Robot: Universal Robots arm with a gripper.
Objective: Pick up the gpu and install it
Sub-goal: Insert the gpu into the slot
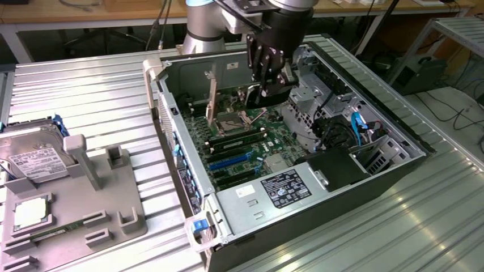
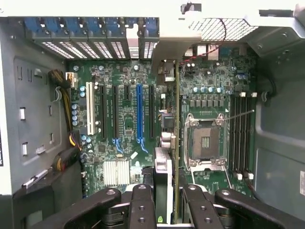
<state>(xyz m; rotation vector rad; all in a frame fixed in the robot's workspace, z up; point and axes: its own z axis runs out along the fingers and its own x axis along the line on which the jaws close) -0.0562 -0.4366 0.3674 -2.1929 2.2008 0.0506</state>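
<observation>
Inspection, as found.

Gripper: in the exterior view my gripper (image 1: 269, 76) hangs from the arm over the open case (image 1: 378, 105), which lies on its side on the ribbed metal table (image 1: 90, 90). In the wrist view my gripper (image 2: 164, 202) shows with its dark fingers (image 2: 141, 202) on either side of a card.

Jaws: pinching the gpu from both faces, drawn in against it, not spread.

Gpu: in the exterior view the gpu (image 1: 264, 97) is a dark board hanging from my fingers, above the motherboard (image 1: 253, 133) and over the area just beyond the socket (image 1: 229, 120). In the wrist view the gpu (image 2: 163, 167) is seen edge-on, a thin line running away from my fingers with its silver bracket (image 2: 171, 47) at the far end, near the case's rear slot covers (image 2: 90, 28). It lies between the row of expansion slots and the socket (image 2: 205, 140). It is held clear of the board, not seated in any slot.

Board: the blue slot (image 2: 139, 112) and the white slot (image 2: 89, 109) lie on one side of the card, with black slots between them. The memory slots (image 2: 240, 133) lie past the socket on the other side.

Surroundings: the power supply (image 1: 280, 190) sits at the near end of the case. At the exterior view's left, well apart from the case, a grey tray (image 1: 113, 215) holds a hard drive (image 1: 34, 153) and a processor (image 1: 32, 211).
</observation>
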